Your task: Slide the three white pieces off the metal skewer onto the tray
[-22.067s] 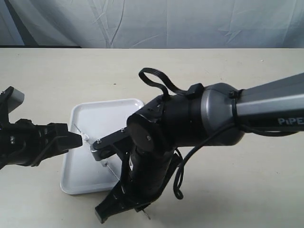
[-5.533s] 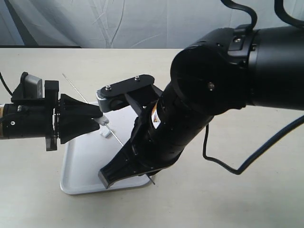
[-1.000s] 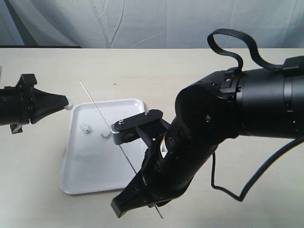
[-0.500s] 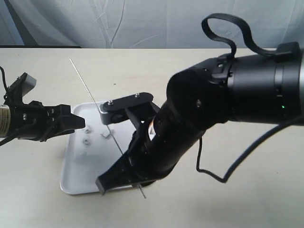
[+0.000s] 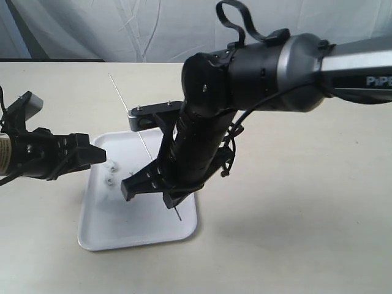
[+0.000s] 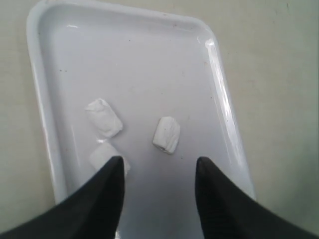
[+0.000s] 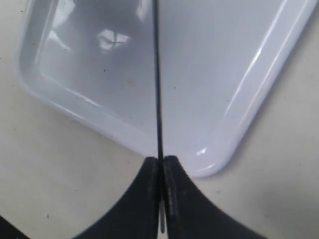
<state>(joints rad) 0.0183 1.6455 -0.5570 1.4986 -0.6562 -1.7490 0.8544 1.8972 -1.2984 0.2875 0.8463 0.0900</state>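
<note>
The white tray [image 5: 122, 229] lies on the table at the left. All three white pieces lie loose in it: one [image 6: 103, 117], a second [image 6: 166, 134], and a third [image 6: 106, 155] partly behind a finger. Two of them [image 5: 111, 166] [image 5: 108, 181] show in the exterior view. My left gripper [image 6: 158, 162] hovers open over that end of the tray [image 6: 224, 104], holding nothing. The bare metal skewer [image 5: 125, 107] slants up and to the left above the tray. My right gripper [image 7: 162, 160] is shut on the skewer [image 7: 157, 74] near its lower end, over the tray's corner [image 7: 249, 94].
The right arm's bulky black wrist [image 5: 202, 128] hangs over the tray's right half and hides part of it. A grey cloth backdrop [image 5: 196, 30] closes the far side of the beige table [image 5: 294, 233].
My left gripper came back from the left to the tray and let go of a piece; a third piece now lies there. The right arm lifted and swung back with the skewer.
</note>
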